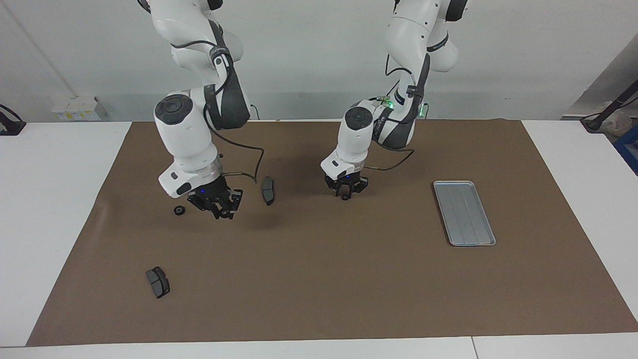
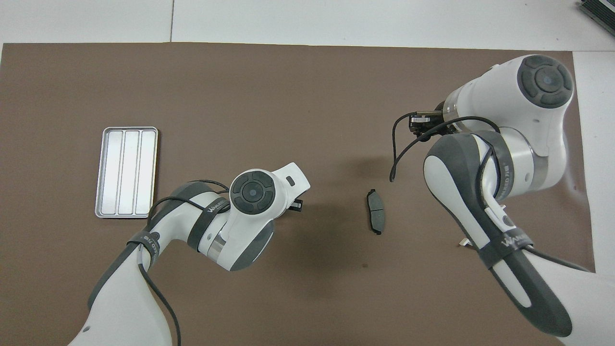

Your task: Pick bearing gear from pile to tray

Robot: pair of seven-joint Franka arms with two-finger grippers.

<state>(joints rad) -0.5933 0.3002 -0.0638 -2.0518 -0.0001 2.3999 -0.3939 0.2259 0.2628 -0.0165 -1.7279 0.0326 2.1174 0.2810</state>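
Black and small, a gear [image 1: 344,198] sits between the tips of the left gripper [image 1: 345,194], whose fingers are still parted and closing around it. The gear is low against the brown mat [image 1: 319,279] that covers the middle of the white table [image 1: 50,209]. The left arm drops steeply onto this spot from its base, its white wrist tilted above the fingers and a black cable looping beside it. In the overhead view the wrist hides nearly all of the gripper and the gear with it. The silvery tray [image 1: 463,213] lies flat and grooved toward the left arm's end of the table, well apart from the gear, with nothing on it. Toward the right arm's end from the gear, a dark grey brake pad [image 1: 267,190] lies on the mat. Just beside that pad the right gripper [image 1: 219,207] hangs raised over the mat, throwing a shadow below. Whether its fingers are parted or pressed together cannot be told, nor whether they carry anything. A second black gear [image 1: 179,210] lies loose on the mat near the right gripper, toward the right arm's end of the table. A second brake pad [image 1: 157,281] lies alone, farther from the robots than anything else on the mat and well apart from both grippers.
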